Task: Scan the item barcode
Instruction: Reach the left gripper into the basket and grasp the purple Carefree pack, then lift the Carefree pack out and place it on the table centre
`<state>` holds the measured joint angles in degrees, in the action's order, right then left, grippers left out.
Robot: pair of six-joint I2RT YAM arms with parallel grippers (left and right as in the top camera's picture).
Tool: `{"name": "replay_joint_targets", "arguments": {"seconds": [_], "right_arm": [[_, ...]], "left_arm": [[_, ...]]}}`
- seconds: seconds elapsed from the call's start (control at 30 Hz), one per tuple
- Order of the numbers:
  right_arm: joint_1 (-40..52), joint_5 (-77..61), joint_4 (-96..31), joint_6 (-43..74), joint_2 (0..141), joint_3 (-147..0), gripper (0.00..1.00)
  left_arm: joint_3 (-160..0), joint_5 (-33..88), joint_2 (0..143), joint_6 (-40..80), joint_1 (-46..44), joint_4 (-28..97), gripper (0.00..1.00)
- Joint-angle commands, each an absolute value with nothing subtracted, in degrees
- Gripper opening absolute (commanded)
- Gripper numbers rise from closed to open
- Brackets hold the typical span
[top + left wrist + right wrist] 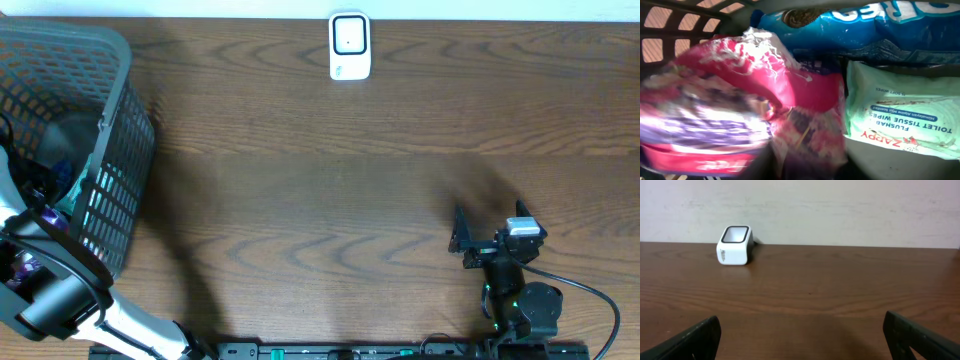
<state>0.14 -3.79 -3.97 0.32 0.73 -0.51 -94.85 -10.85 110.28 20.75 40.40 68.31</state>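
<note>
A pink packet point(790, 90) is seen close up and blurred in the basket point(120, 130), just before the left gripper. Its fingers are partly open, but whether they are moving cannot be told. Wipes point(905, 115) lie beside the packet, a blue pack point(865, 25) beyond. The right fingers point(695, 337) are spread wide, and the scanner point(734, 245) stands well ahead of them.

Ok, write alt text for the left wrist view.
A pink and purple packet fills the left of the frame, blurred and close. Right of it lies a green wipes pack, a blue biscuit pack behind, in a dark basket.
</note>
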Motion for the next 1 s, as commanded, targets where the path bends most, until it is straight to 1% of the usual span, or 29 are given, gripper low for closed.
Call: {"name": "replay_joint_targets", "arguments": {"seconds": [0.0, 0.17, 0.3, 0.43, 0.5, 0.6, 0.67, 0.8, 0.83, 0.9, 0.93, 0.97], "right_arm": [[0.5, -3.5, -4.1, -0.5, 0.5, -0.3, 0.99], [0.5, -3.5, -4.1, -0.5, 0.5, -0.3, 0.99], [0.5, -3.5, -4.1, -0.5, 0.5, -0.3, 0.99], [0.5, -3.5, -4.1, -0.5, 0.5, -0.3, 0.99], [0.5, -3.5, -4.1, -0.5, 0.5, -0.3, 0.99], [0.5, -3.5, -4.1, -0.5, 0.5, -0.3, 0.99], [0.5, -3.5, -4.1, -0.5, 0.5, -0.3, 0.99], [0.5, -3.5, -4.1, -0.5, 0.5, -0.3, 0.99], [0.5, -3.5, -4.1, -0.5, 0.5, -0.3, 0.99], [0.5, -3.5, -4.1, -0.5, 0.5, -0.3, 0.99], [0.5, -3.5, -4.1, -0.5, 0.5, -0.3, 0.99], [0.5, -3.5, -4.1, -0.5, 0.5, -0.3, 0.99]], "left_arm": [[-94.1, -8.9, 111.9, 20.3, 40.4, 68.7, 0.07], [-95.5, 1.7, 110.6, 20.9, 40.4, 69.4, 0.07], [-99.0, 7.6, 104.8, 20.9, 40.4, 69.1, 0.07], [-102.2, 9.2, 94.8, 20.9, 40.4, 65.4, 0.07], [-102.1, 11.2, 88.1, 21.8, 40.4, 61.6, 0.07], [-102.1, 13.8, 80.9, 27.2, 40.1, 57.7, 0.07], [-102.1, 18.0, 76.4, 30.8, 39.0, 54.3, 0.07], [-102.1, 27.4, 71.7, 31.0, 33.4, 47.9, 0.07], [-102.1, 29.6, 70.5, 31.0, 28.2, 45.7, 0.07], [-102.1, 29.5, 70.0, 30.6, 21.0, 44.5, 0.07], [-102.1, 28.9, 70.1, 28.8, 13.8, 43.8, 0.07], [-102.1, 27.9, 70.5, 27.0, 9.2, 43.6, 0.07]]}}
